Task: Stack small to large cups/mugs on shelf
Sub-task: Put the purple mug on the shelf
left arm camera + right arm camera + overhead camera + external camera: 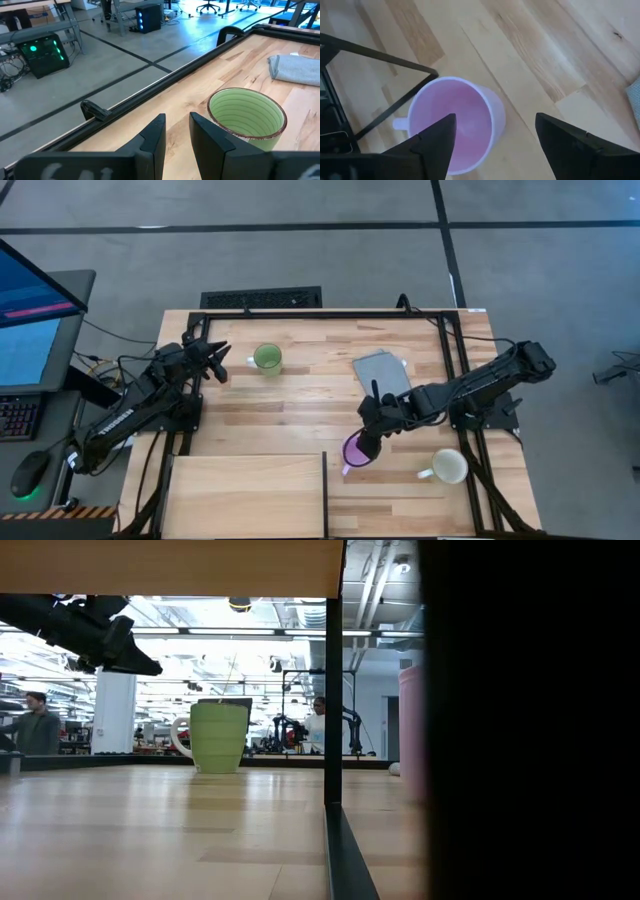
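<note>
The light purple mug (357, 450) stands upright on the tabletop just right of the shelf (245, 495), its handle (400, 123) toward the shelf. My right gripper (495, 130) is open above it, one finger (440, 142) over the mug's opening and the other (570, 147) outside its wall. The green mug (267, 358) stands at the far left, with my left gripper (177, 135) just left of it, open by a narrow gap and empty. The cream-white mug (449, 466) stands near the right edge.
A grey folded cloth (382, 372) lies just right of the table's centre, behind my right arm. The shelf's dark edge post (333, 690) stands beside the purple mug (410, 730). A black frame rail (150, 85) runs along the table's far edge. People stand in the room beyond.
</note>
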You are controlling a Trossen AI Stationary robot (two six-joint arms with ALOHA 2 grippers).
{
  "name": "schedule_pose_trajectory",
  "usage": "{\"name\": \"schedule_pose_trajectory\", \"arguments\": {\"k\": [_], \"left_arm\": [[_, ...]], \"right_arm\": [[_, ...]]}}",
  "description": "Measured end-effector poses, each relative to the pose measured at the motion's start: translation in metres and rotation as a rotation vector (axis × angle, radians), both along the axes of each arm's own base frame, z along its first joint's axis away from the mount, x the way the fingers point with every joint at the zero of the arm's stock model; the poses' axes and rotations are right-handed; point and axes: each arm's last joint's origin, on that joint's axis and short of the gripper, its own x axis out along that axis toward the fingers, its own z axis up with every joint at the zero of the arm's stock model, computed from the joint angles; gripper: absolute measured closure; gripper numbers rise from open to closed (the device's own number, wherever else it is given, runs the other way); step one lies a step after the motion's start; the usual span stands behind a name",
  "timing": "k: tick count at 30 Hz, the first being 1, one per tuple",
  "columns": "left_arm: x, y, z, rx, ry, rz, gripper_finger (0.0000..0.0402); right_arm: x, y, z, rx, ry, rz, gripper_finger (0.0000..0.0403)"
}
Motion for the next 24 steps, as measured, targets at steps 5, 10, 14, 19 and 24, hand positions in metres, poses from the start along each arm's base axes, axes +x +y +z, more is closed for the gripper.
{"name": "schedule_pose_trajectory", "arguments": {"k": [5, 10, 14, 19, 24], "left_arm": [[0.000, 0.000, 0.000, 0.000, 0.000, 0.000, 0.0324], [0.000, 0.000, 0.000, 0.000, 0.000, 0.000, 0.0324], [0.000, 0.000, 0.000, 0.000, 0.000, 0.000, 0.0324], [0.000, 0.000, 0.000, 0.000, 0.000, 0.000, 0.0324], [0.000, 0.000, 0.000, 0.000, 0.000, 0.000, 0.0324]], "right_arm": [[-0.001, 0.003, 0.000, 0.001, 0.000, 0.010, 0.0106], [-0.002, 0.007, 0.000, -0.017, -0.008, 0.014, 0.0106], [-0.001, 0.011, 0.002, -0.005, -0.043, 0.026, 0.0106], [0.000, 0.013, 0.003, -0.006, -0.062, 0.028, 0.0106], [0.000, 0.012, 0.003, -0.027, -0.068, 0.015, 0.0106]]}}
